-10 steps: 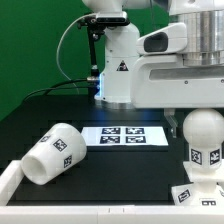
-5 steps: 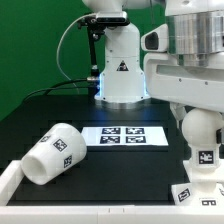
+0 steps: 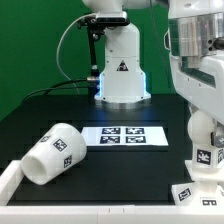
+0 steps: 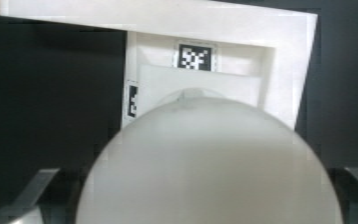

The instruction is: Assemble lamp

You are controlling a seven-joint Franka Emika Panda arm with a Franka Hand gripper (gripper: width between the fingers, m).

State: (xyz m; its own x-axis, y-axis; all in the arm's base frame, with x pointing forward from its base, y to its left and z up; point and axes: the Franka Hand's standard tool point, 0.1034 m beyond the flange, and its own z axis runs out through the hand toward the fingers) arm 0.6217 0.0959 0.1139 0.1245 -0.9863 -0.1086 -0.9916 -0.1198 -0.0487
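The only cup-like thing here is the shade (image 3: 55, 152). It lies tipped on its side on the black table (image 3: 60, 110), towards the exterior view's left, with square tags turned up. I can see into its mouth from here, and it is empty. It lies well apart from the other lamp parts.

The marker board (image 3: 122, 135) lies flat between the shade and the bulb (image 3: 205, 140), in front of the robot pedestal (image 3: 122, 75).

The bulb stands upright at the exterior view's right, directly under the arm (image 3: 200, 50), with the base (image 3: 195, 190) just below it. The frame edge cuts off most of the base, but the spot where bulb and base meet is visible.

In the wrist view the bulb's round head fills most of the picture and is blurred. The gripper (image 4: 194, 195) shows only as dark fingers (image 4: 34, 197) in two corners, one on either side of the head. They press on it.
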